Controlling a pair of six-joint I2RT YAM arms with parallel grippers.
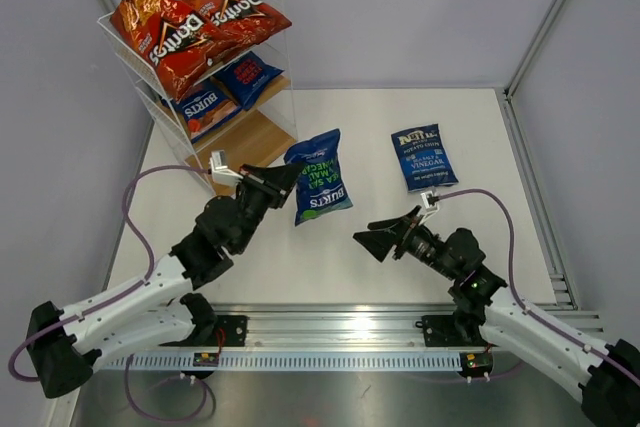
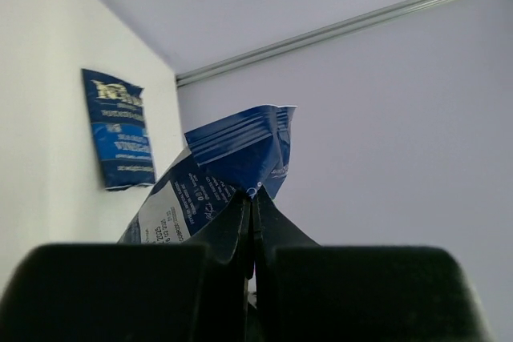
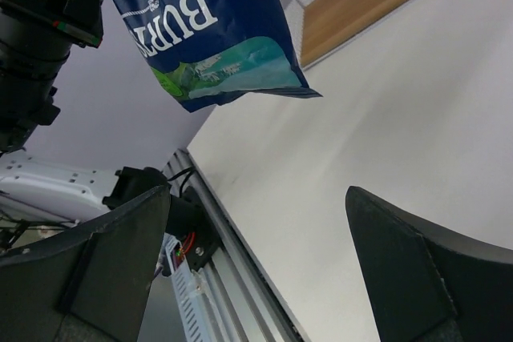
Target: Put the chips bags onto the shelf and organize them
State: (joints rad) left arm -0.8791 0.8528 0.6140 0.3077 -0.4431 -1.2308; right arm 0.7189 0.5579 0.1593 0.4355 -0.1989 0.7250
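**Near the table's middle, left arm pinches a Burts bag beside the shelf**

Near the middle of the white table (image 1: 400, 267), the left gripper (image 1: 287, 176) has its two fingers pressed together on the sealed edge of a dark blue Burts bag (image 1: 320, 177). The left wrist view shows the jaws (image 2: 252, 206) meeting on the crimped seam, with the bag (image 2: 232, 158) fanning out beyond them. From the right wrist camera the same bag (image 3: 216, 38) hangs with its printed face showing and its lower edge apparently clear of the tabletop.

To the right, the right gripper (image 1: 378, 235) hovers well above the table, its fingers spread wide with nothing between them (image 3: 256, 270), pointing toward the held bag.

A Kettle bag (image 1: 424, 157) lies flat on the table further back, beyond the right gripper; it also shows in the left wrist view (image 2: 120, 130).

At the far left corner stands the shelf (image 1: 262, 135). Two red Doritos bags (image 1: 165, 37) lie side by side on its top tier, and two more Burts bags (image 1: 205, 107) rest on the middle tier.
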